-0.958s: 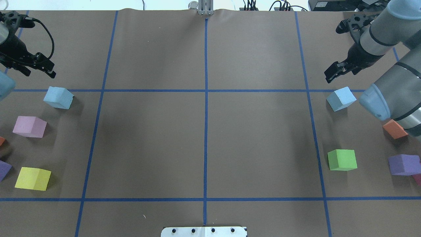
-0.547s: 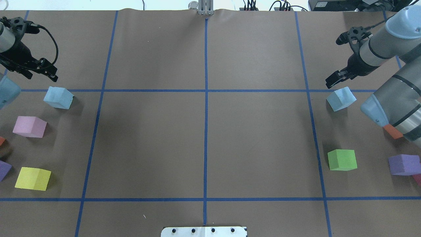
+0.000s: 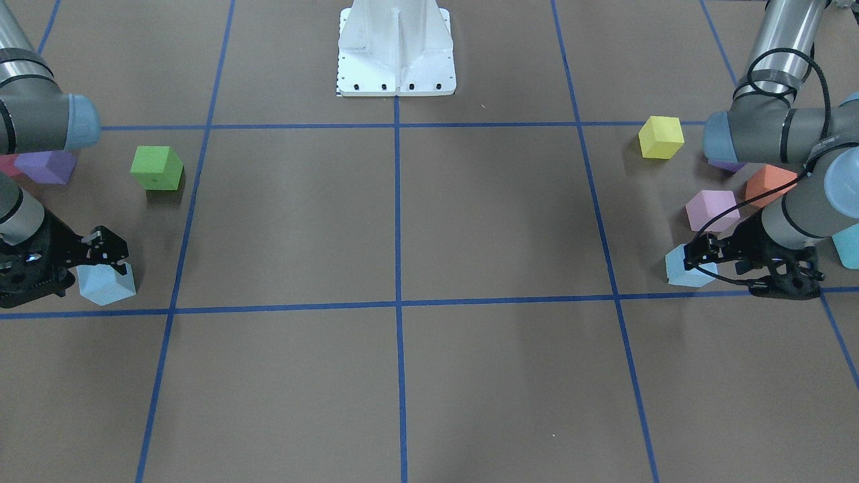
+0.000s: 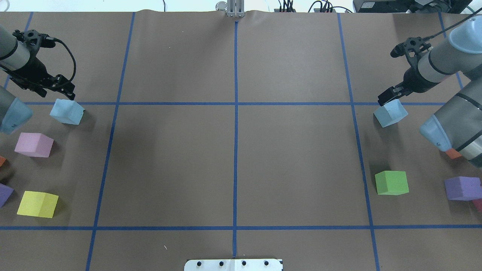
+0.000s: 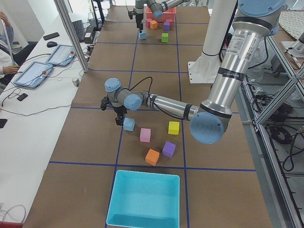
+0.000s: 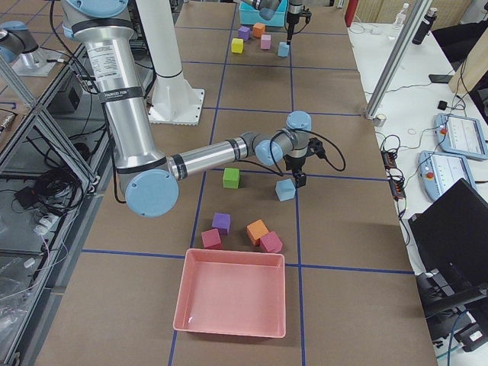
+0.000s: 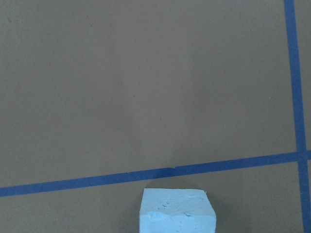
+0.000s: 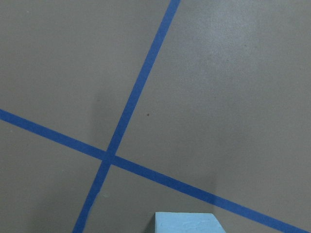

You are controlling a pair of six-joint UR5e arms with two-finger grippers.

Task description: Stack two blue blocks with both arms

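Two pale blue blocks lie on the brown table. The left blue block (image 4: 67,111) sits just below my left gripper (image 4: 64,89), which hovers over its far edge with its jaws apart and empty. The right blue block (image 4: 390,113) sits just under my right gripper (image 4: 387,98), also open and empty. In the front-facing view the left gripper (image 3: 703,258) overlaps its block (image 3: 679,270), and the right gripper (image 3: 105,249) is over its block (image 3: 106,284). Each wrist view shows its block at the bottom edge, the left one (image 7: 177,212) and the right one (image 8: 187,222), with no fingers visible.
Near the left block lie a pink cube (image 4: 34,145) and a yellow cube (image 4: 37,204). On the right are a green cube (image 4: 391,182), a purple cube (image 4: 462,188) and an orange cube (image 4: 453,153). A teal bin (image 5: 114,209) and a pink tray (image 6: 187,293) stand at the table's ends.
Both grippers have moved down and nearer to their blue blocks, the left one almost straight down, the right one slightly right. The blocks have not moved.
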